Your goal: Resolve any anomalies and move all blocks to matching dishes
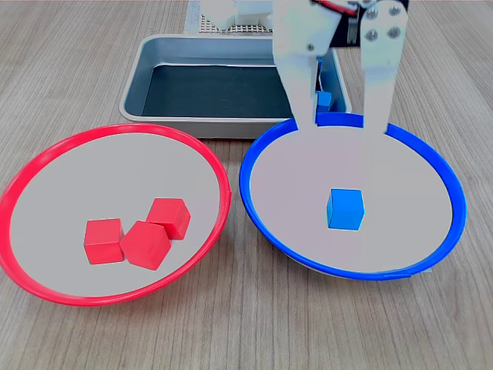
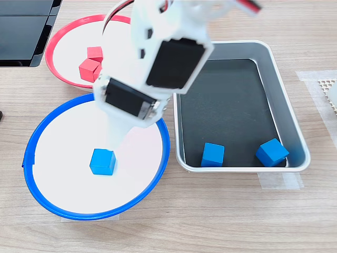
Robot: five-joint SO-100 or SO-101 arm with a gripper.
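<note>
Your gripper [image 1: 339,123] hangs over the far rim of the blue-rimmed dish [image 1: 454,200], fingers pointing down. In the first exterior view the two white fingers [image 1: 296,69] stand apart with a clear gap between them, and nothing is gripped — what you see through the gap is a blue cube [image 1: 324,101] sitting back in the tray, not held. In the second exterior view the arm body [image 2: 174,58] covers the fingertips, so that view does not confirm the hold.

Blocks, by place:
- Blue-rimmed dish: one blue block [image 1: 344,209] lying flat near the middle, well clear of the rim. Same block in the second exterior view [image 2: 102,161], just beside the lower white finger.
- Grey metal tray [image 2: 284,100]: two blue blocks on its dark floor, both along the wall nearest the second exterior view's bottom edge — one [image 2: 212,154] towards the corner by the blue-rimmed dish, the other [image 2: 272,152] towards the second exterior view's right, turned at an angle.
- Red-rimmed dish [image 1: 46,162]: three red blocks bunched together. In the first exterior view the left one [image 1: 103,240] sits flat, the middle one [image 1: 145,244] is tipped onto an edge and touches both others, and the third [image 1: 169,216] sits behind it.

The dishes sit side by side on the wooden table [image 1: 77,62], rims nearly touching, with the tray just behind them in the first exterior view.
</note>
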